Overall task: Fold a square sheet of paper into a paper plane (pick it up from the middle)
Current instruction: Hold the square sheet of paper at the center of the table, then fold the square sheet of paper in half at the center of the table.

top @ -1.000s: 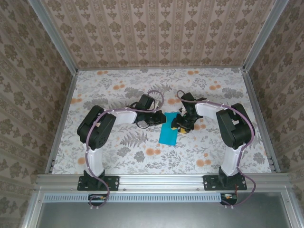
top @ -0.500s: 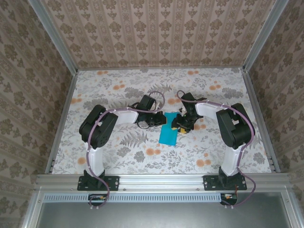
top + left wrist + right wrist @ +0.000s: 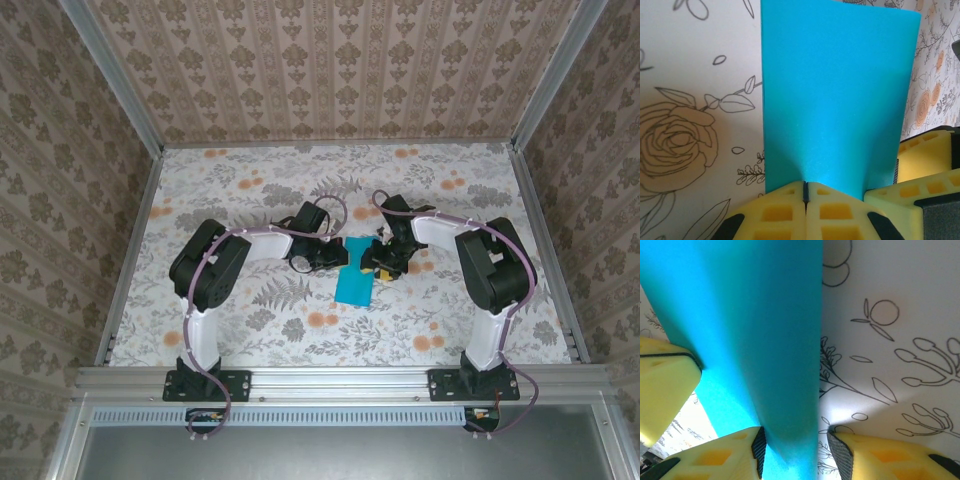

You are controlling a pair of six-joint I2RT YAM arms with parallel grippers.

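The teal sheet of paper (image 3: 354, 283) lies mid-table as a long rectangle, its far end between both grippers. My left gripper (image 3: 338, 256) comes in from the left. In the left wrist view its yellow pads are pressed together at the paper's far end, left gripper (image 3: 805, 186), and the paper (image 3: 840, 100) bulges up from the pinch. My right gripper (image 3: 372, 262) comes in from the right. Its jaws stand apart astride the paper's (image 3: 755, 315) edge, right gripper (image 3: 795, 445), with a gap beside the right pad.
The floral tablecloth (image 3: 250, 310) covers the table inside aluminium rails and patterned walls. Both arms bend inward over the middle, wrists close together. A finger of the right gripper (image 3: 925, 155) sits just right of the paper.
The left gripper has lowered onto the paper and closed the last bit on its edge. The right arm and the paper's near end hold still.
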